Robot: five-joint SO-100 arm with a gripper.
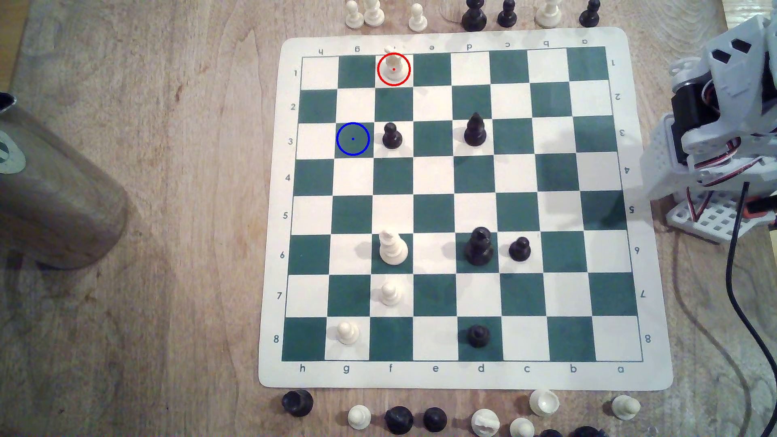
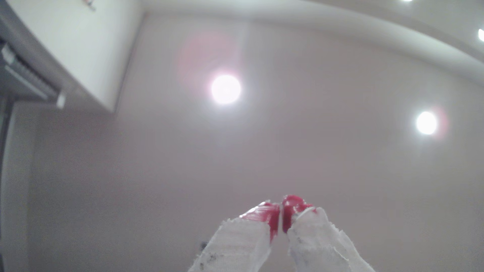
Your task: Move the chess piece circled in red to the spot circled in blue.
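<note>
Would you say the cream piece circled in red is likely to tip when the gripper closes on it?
Probably rigid and light: the cream piece looks like moulded plastic. Its uneven head over a round base suggests that an off-centre pinch could tip it. The smooth surface may slip between the fingertips.

Cream knight [image 1: 393, 67] upright on white f1; blue-ringed green square [image 1: 352, 139] bare.

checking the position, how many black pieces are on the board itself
5: black pieces at f3, d3, d6, c6 and d8. None look hidden.
</note>
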